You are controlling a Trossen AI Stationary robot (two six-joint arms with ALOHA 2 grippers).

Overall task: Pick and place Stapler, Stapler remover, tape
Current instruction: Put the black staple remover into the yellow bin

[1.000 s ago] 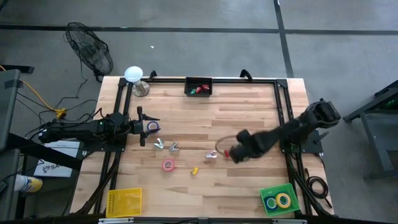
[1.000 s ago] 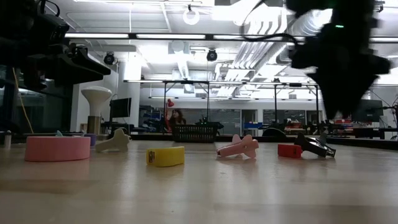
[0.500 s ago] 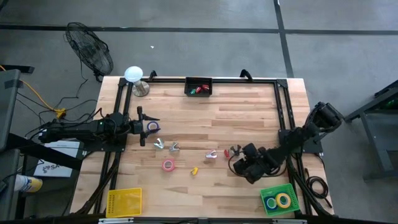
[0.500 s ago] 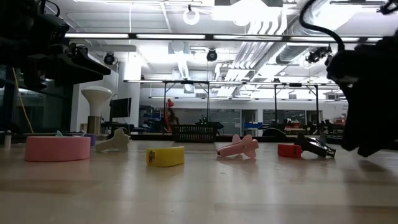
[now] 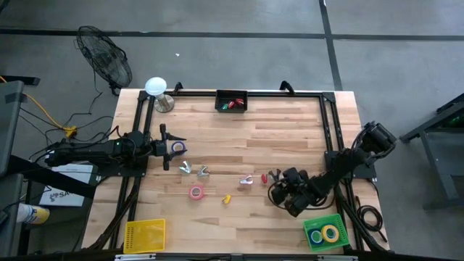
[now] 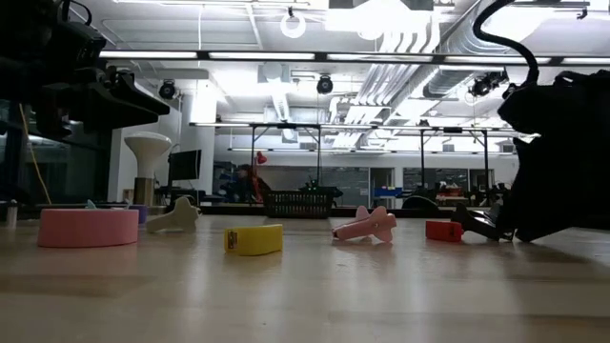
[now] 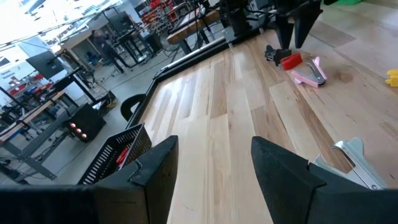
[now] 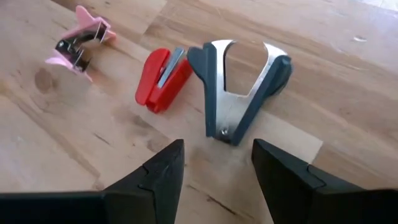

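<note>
Right wrist view | right gripper (image 8: pixel 216 163) open (empty) | facing stapler remover (image 8: pixel 239 87)

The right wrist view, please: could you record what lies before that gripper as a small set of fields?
gripper: right gripper, open, holding nothing
straight ahead: dark stapler remover, lying flat on the wooden table
beside it: small red stapler, touching the remover's jaw
farther off: pink stapler remover, apart from both
other arm: left gripper, open, at the table's left side
</note>
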